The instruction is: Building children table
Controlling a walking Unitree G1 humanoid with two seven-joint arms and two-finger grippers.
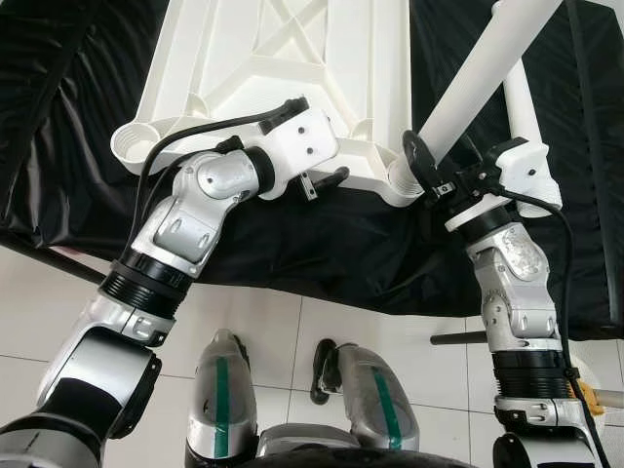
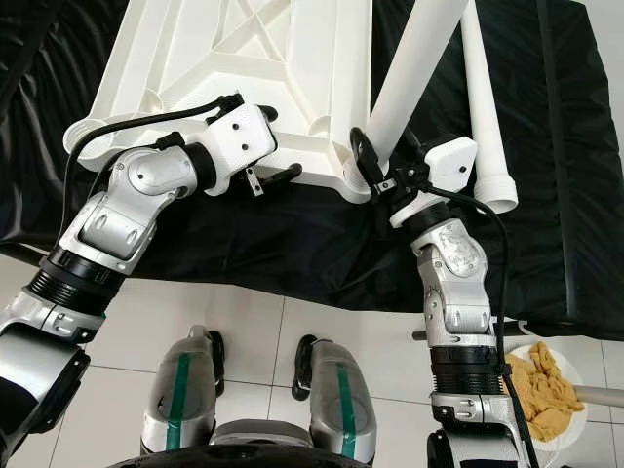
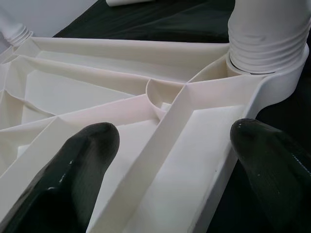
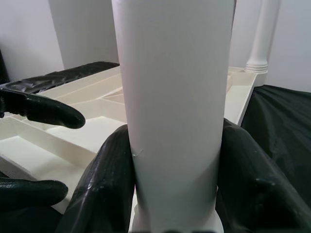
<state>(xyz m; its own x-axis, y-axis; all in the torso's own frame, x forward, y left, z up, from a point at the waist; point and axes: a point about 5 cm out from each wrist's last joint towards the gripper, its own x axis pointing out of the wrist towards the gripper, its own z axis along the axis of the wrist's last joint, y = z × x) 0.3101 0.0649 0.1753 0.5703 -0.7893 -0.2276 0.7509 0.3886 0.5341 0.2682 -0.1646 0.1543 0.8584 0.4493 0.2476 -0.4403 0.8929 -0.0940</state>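
Table top (image 1: 283,58) and upright leg (image 1: 487,68) run past the upper edge; right gripper (image 1: 426,168) fingertips hidden behind the leg.

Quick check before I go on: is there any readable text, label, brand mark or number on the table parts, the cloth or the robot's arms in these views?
No readable text in any view.
Upturned white tabletop: bare ribbed plastic, no moulded marks visible.
Table leg clamped in the right gripper: plain white.
Left gripper and silver arms: no labels legible.
Black cloth: unmarked.
Green stripes on the robot's legs: plain colour, no lettering.
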